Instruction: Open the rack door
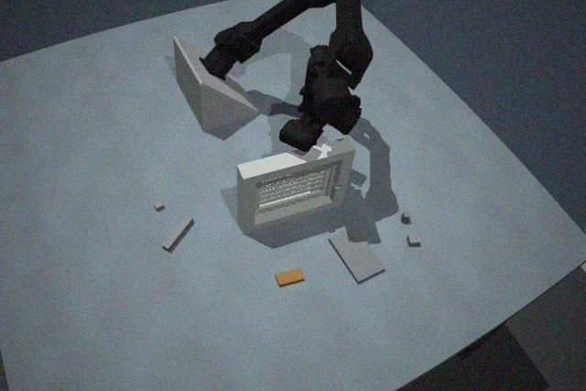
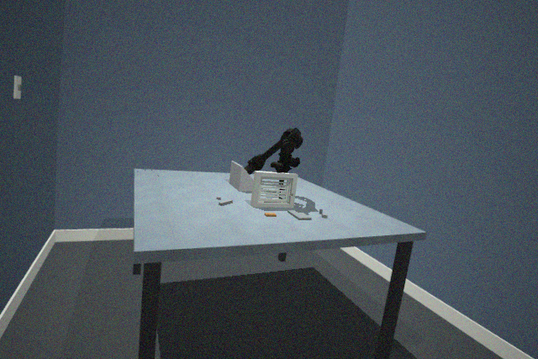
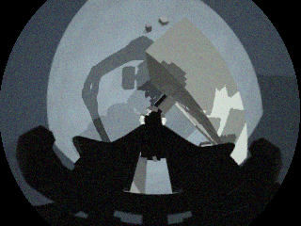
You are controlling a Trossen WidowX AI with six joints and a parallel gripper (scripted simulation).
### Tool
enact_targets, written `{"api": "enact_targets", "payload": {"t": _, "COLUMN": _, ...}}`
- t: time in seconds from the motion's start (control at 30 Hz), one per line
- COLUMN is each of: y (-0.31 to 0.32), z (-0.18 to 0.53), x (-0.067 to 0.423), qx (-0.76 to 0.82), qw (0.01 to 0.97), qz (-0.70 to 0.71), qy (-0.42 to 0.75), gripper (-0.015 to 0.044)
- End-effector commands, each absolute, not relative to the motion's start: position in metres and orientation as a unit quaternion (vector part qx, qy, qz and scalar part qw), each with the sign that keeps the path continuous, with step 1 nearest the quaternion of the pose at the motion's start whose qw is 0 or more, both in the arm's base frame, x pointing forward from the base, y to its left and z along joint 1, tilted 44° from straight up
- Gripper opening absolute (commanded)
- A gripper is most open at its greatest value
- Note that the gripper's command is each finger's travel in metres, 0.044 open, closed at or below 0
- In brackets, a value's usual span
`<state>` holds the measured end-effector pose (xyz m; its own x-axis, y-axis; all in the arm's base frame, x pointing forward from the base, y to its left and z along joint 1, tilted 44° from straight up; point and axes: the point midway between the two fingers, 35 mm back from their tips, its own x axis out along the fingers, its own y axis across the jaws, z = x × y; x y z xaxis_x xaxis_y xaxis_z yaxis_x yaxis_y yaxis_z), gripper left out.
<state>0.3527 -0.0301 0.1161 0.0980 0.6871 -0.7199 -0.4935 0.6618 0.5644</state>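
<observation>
In the top view, the gripper (image 1: 314,135) (image 2: 284,166) (image 3: 153,127) reaches down behind the upright rack frame (image 1: 272,164) (image 2: 256,190) (image 3: 188,52), whose front opening shows slats (image 1: 293,190) (image 2: 272,190). The fingertips are hidden here. Coming down from above probably lets them straddle an upright handle while the arm stays over the frame's top. The orange block (image 1: 289,276) (image 2: 270,214) and grey plate (image 1: 357,256) (image 2: 299,214) lie on the opposite side of the frame from the gripper, likely outside the working path.

In the exterior view, the gripper is beyond the frame, above its top rail; the handle is hidden.

In the wrist view, the dark handle (image 3: 153,118) is at the centre, directly between the fingertips, pinched between them; its outline blends into theirs. The frame runs aslant across this view, which suggests the wrist is twisted to turn the handle. Keeping that grip would let the same hold unlock the door and then swing it. Whether the lock is free, I cannot tell.
</observation>
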Motion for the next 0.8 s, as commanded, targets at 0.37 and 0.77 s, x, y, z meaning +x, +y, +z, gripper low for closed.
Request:
{"api": "enact_targets", "payload": {"t": 0.37, "y": -0.0288, "z": 0.1145, "x": 0.3523, "qx": -0.178, "qw": 0.717, "qz": 0.570, "qy": 0.359, "gripper": 0.0018}}
{"api": "enact_targets", "payload": {"t": 0.77, "y": -0.0288, "z": 0.1144, "x": 0.3523, "qx": -0.355, "qw": 0.648, "qz": 0.643, "qy": 0.201, "gripper": 0.0018}}
